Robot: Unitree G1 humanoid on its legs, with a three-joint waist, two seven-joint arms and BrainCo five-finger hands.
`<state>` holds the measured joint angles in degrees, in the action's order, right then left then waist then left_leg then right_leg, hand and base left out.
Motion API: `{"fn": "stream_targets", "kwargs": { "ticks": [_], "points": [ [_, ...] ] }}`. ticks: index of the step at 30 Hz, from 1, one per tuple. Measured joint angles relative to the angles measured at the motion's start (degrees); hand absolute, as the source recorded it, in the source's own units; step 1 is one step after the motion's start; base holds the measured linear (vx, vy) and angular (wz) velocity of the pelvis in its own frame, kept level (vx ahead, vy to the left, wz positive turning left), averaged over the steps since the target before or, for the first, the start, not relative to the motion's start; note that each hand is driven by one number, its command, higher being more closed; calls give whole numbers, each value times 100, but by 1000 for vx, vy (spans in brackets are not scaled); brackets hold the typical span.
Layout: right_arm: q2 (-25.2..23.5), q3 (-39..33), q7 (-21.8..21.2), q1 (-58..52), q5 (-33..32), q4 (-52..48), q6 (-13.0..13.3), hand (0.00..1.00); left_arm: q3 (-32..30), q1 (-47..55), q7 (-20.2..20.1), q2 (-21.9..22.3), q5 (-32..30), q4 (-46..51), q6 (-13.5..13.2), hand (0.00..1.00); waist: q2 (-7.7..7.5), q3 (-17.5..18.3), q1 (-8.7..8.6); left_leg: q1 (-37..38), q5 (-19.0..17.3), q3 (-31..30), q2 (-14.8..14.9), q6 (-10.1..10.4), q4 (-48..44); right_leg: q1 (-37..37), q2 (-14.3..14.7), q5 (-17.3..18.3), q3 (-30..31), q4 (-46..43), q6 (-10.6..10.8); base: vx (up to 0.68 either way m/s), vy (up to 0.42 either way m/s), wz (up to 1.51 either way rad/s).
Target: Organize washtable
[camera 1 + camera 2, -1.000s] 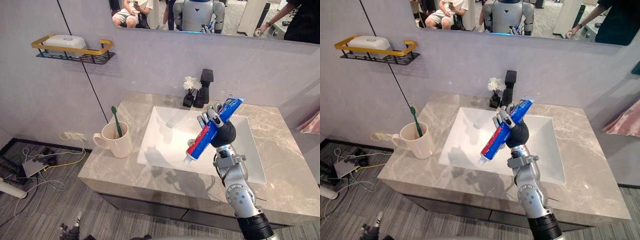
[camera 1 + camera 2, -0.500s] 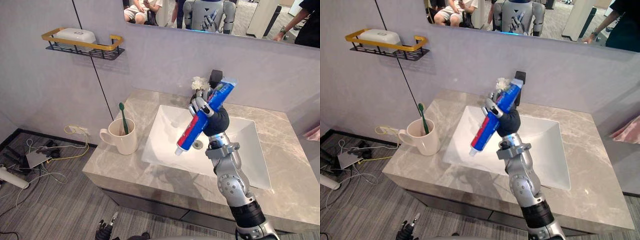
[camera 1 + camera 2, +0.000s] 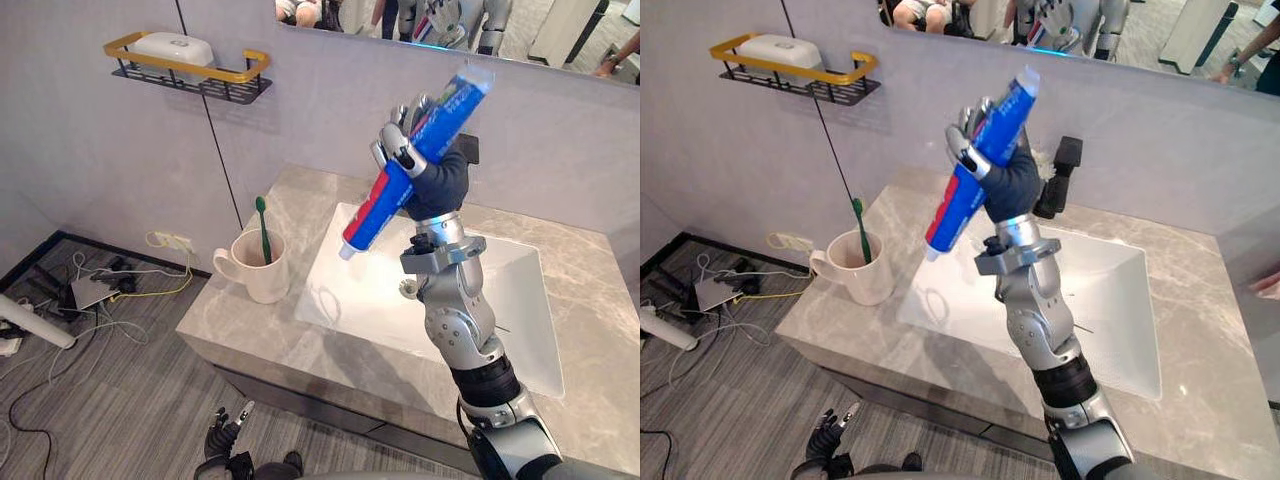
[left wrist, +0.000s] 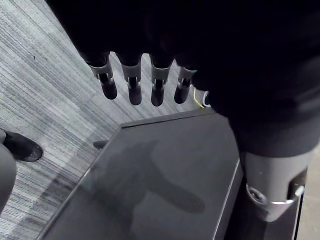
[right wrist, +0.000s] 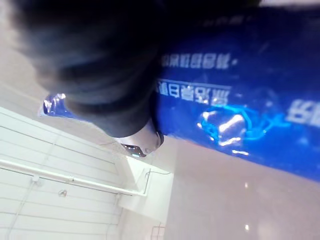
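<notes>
One toothpaste tube [image 3: 408,170]: clamped in the right robot hand [image 3: 440,182], lifted high over the sink [image 3: 360,290] and well clear of the tabletop [image 3: 240,322].
Grip: the fingers [image 3: 392,150] wrap round the tube's middle, so both ends stick out; it looks like a balanced hold for carrying.
Tilt: the white cap end points down toward the mug side, and the crimped end is uppermost.
Mug [image 3: 262,280]: stands on the tabletop to the left of the sink, with a green toothbrush [image 3: 263,225] upright in it; I judge it the likely home for the tube.
Height: probably chosen so the cap can pass above the mug's rim before it is lowered.
Left robot hand [image 4: 131,86]: hangs low near the floor [image 4: 45,75], fingers loose and apart, holding nothing.
Wall shelf [image 3: 190,75]: carries a white soap box [image 3: 172,47], well apart from the tube.
</notes>
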<state>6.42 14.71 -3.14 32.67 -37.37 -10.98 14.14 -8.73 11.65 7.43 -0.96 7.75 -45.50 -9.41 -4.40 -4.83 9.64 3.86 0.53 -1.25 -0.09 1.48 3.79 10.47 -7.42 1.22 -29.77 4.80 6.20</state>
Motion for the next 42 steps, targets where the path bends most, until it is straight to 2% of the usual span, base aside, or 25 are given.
{"fn": "stream_targets", "kwargs": {
  "ticks": [7, 10, 20, 24, 27, 32, 35, 42],
  "points": [
    [-48, 489, 196, 443, 546, 298, 26, 100, 445, -111, 15, -194, -2, -18, -51, 0, -92, -78, 127, -52, 0, -26, 7, 0, -3, -74, -22, 69, -17, -110, 18, -3, 4, 1],
    [-53, 500, 316, 527, 714, 431, 28, 100, 539, -172, 26, -216, -2, -79, -62, 0, -99, -81, 239, -72, 0, -39, 7, 1, -3, -83, -20, 69, -31, -109, 18, -5, -1, 2],
    [-186, 617, 671, 1035, 1417, 1017, 31, 100, 706, -304, 40, -269, 8, -70, -120, 0, -139, -235, 402, -198, 1, -200, 21, 3, -69, -93, 25, 86, -182, -103, -5, -13, -11, 8],
    [-265, 617, 694, 1224, 1549, 1214, 30, 100, 719, -328, 45, -272, 6, -72, -119, 0, -144, -268, 425, -206, 0, -202, 21, 4, -71, -95, 28, 86, -184, -96, -6, 0, -2, 1],
    [-262, 616, 812, 1297, 1586, 1303, 30, 100, 814, -394, 54, -286, 6, -59, -134, 0, -148, -339, 557, -213, 0, -211, 24, 5, -77, -94, 32, 90, -196, -96, -11, -7, -2, 1],
    [-299, 687, 875, 1508, 1730, 1709, 18, 100, 870, -405, 146, -319, 6, -59, -227, 0, -160, -373, 585, -252, 1, -278, 21, 6, -82, -96, 37, 99, -286, -98, -24, -8, -7, 8],
    [-309, 770, 931, 1695, 1738, 1922, 13, 100, 907, -464, 151, -321, 6, -57, -233, 0, -162, -429, 690, -256, 1, -292, 22, 7, -83, -96, 40, 102, -304, -98, -25, 0, 0, 0],
    [-467, 866, 935, 1878, 1788, 2252, -97, 100, 925, -545, 159, -336, 7, -60, -230, 0, -196, -556, 703, -313, 0, -301, 14, 7, -106, -146, 30, 102, -316, -120, -26, 0, 0, 0]
  ]
}}
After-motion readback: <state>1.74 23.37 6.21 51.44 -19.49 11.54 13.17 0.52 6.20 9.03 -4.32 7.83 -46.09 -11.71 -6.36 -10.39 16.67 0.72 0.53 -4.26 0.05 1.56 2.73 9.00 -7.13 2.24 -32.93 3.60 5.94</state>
